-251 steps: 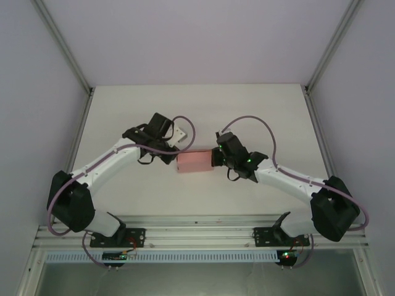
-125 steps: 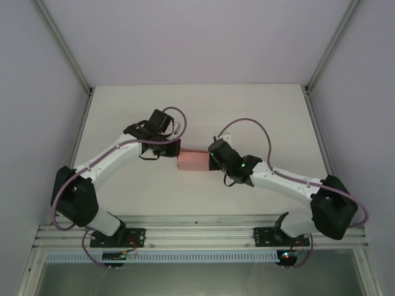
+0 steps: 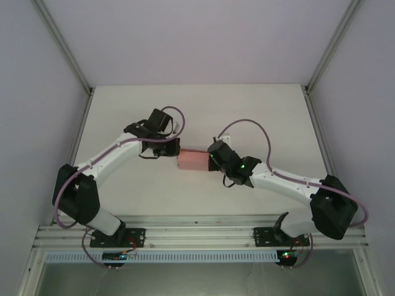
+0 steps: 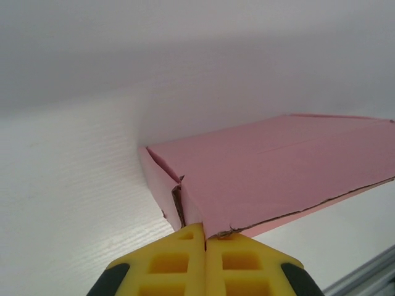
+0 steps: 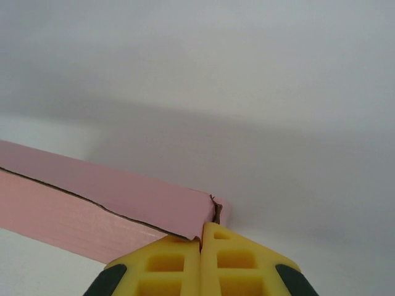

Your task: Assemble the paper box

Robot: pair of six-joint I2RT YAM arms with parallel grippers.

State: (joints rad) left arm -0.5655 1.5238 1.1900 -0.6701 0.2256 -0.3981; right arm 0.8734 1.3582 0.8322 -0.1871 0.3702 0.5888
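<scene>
Against a second ago, the right gripper (image 5: pixel 201 239) sits closer to the left gripper (image 4: pixel 205 237) — the small pale pink card box (image 3: pixel 192 160) between them looks narrower. Both grippers are closed, each pinching a box corner at its fingertips. The body is formed but the end seams still gape — judged part done. A white table (image 3: pixel 259 111) lies beneath, with pale enclosure walls (image 3: pixel 37 92) beyond.

White table (image 3: pixel 259 111); pale enclosure walls (image 3: pixel 197 37); aluminium rail (image 3: pixel 197 229) along near table edge.

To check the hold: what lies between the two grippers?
The paper box spans between left gripper and right gripper, seen in the top view.
</scene>
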